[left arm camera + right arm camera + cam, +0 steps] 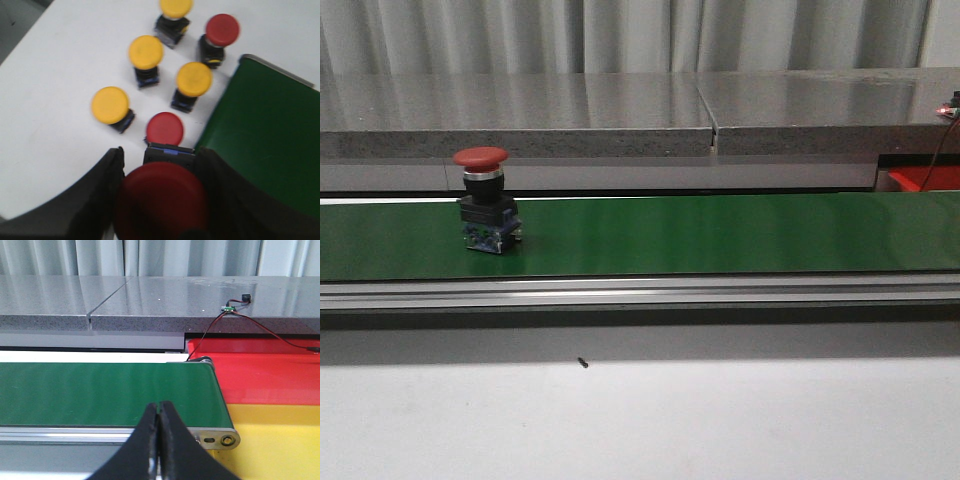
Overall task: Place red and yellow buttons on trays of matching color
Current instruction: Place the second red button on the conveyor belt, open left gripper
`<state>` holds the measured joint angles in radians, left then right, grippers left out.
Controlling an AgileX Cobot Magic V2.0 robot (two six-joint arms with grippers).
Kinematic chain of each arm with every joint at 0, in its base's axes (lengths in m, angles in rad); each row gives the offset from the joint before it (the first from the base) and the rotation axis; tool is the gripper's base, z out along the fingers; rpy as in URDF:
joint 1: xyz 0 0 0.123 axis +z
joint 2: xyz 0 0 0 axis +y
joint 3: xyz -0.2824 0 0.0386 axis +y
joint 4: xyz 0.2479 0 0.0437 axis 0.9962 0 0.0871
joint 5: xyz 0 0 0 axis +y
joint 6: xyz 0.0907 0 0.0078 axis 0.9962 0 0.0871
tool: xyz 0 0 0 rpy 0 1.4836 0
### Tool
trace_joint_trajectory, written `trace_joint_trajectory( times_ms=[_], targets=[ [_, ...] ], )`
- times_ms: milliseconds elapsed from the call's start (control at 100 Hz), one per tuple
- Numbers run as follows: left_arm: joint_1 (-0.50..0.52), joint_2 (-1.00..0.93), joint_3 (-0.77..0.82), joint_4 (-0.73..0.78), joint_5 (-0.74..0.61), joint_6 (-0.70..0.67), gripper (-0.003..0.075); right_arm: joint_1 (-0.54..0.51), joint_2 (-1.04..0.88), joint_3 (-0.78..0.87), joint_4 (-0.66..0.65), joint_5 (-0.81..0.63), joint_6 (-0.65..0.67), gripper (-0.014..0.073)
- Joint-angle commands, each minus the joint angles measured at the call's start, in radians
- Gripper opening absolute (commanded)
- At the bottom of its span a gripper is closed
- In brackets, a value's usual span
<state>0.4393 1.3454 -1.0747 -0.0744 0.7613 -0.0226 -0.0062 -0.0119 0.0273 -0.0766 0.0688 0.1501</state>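
Observation:
My left gripper [161, 156] is shut on a red button [160, 202], whose big cap fills the space between the black fingers, above the white table. Below it lie several loose buttons: yellow ones [145, 52] [110, 105] [194, 79] and red ones [164, 128] [222, 29], beside the end of the green belt [265, 135]. Another red button [482, 200] stands upright on the belt's left part in the front view. My right gripper [159, 407] is shut and empty in front of the belt's other end, near the red tray [265, 375] and the yellow tray [280, 435]. Neither gripper shows in the front view.
A grey stone ledge [620, 110] runs behind the belt [720, 235]. The belt's aluminium frame [640, 293] borders the white table [640, 420]. A thin wire with a small board [229, 309] hangs over the red tray. The red tray's corner [925, 178] shows at far right.

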Motion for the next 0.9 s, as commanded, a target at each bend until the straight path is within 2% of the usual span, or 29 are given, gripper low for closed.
trace_joint_trajectory(
  times_ms=[0, 270, 590, 660, 830, 890],
  targets=[
    [-0.066, -0.007, -0.053, -0.014, -0.040, 0.002, 0.0136, 0.001, -0.016, -0.016, -0.010, -0.080, -0.005, -0.0066],
    [-0.179, 0.116, -0.110, -0.014, -0.043, 0.002, 0.0136, 0.001, -0.016, -0.016, -0.010, -0.080, -0.005, -0.0066],
    [-0.198, 0.212, -0.118, -0.008, -0.043, 0.033, 0.0158, 0.001, -0.016, -0.016, -0.010, -0.080, -0.005, -0.0066],
    [-0.198, 0.212, -0.118, -0.010, -0.041, 0.045, 0.0227, 0.001, -0.016, -0.016, -0.010, -0.080, -0.005, -0.0066],
    [-0.198, 0.212, -0.121, -0.031, -0.034, 0.049, 0.0513, 0.001, -0.016, -0.016, -0.010, -0.080, -0.005, -0.0066],
    [-0.198, 0.210, -0.121, -0.050, -0.026, 0.049, 0.0573, 0.001, -0.016, -0.016, -0.010, -0.080, -0.005, -0.0066]
  ],
)
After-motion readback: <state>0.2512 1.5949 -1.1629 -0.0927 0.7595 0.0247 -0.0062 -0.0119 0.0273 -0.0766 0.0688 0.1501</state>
